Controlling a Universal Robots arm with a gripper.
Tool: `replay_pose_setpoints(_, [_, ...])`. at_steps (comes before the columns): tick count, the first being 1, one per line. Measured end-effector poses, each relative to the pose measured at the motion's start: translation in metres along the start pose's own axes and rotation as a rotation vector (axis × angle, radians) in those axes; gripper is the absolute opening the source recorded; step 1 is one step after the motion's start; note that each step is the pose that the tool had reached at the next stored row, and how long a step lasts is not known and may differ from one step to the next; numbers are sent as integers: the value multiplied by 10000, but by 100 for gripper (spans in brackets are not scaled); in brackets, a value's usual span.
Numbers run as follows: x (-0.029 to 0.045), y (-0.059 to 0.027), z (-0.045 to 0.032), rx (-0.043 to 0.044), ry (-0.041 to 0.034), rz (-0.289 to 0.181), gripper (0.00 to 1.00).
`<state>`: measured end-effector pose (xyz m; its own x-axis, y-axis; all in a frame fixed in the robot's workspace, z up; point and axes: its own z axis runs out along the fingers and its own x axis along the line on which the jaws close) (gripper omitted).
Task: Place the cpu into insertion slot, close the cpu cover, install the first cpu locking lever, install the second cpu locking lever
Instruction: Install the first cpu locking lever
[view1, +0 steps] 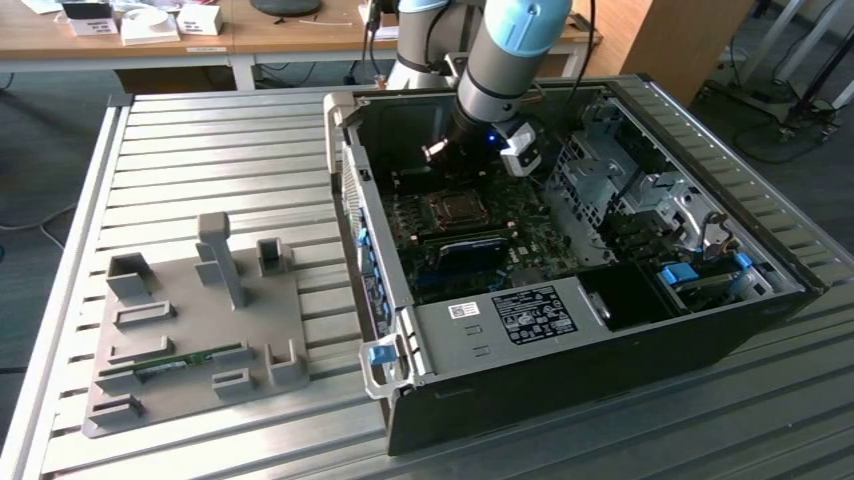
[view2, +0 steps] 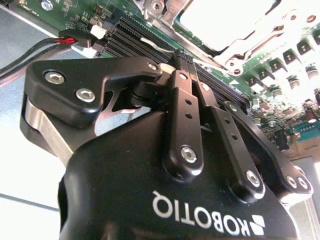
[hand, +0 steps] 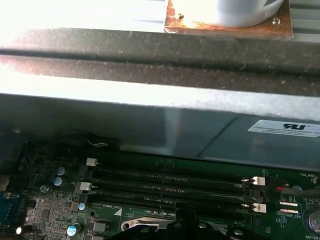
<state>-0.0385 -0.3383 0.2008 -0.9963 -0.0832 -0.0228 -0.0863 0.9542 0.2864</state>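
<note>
In the exterior view my gripper (view1: 461, 165) reaches down into the open black computer case, just behind the insertion slot (view1: 454, 208). The cpu cover (view2: 200, 47), a silvery frame, lies flat over the slot. A greyish square in its window looks like the cpu (view1: 455, 209). In the second wrist view the gripper (view2: 182, 57) is shut, its two black fingers (view2: 186, 107) pressed together with nothing visible between them. Their tips hover over the memory slots beside the cover's edge, close to a thin silvery lever (view2: 155, 45). The cover's rim (hand: 142, 223) also shows in the first wrist view.
Long dark memory slots (hand: 170, 185) run between the socket and the case wall (hand: 150, 125). Red and black cables (view2: 65, 40) lie near the fingers. A grey fixture plate (view1: 200, 330) holding a green memory stick (view1: 167, 368) sits on the table at the exterior view's left.
</note>
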Motion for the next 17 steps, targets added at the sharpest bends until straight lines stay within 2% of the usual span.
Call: replay_pose_setpoints(17, [1,-9,29,19,3,0,11])
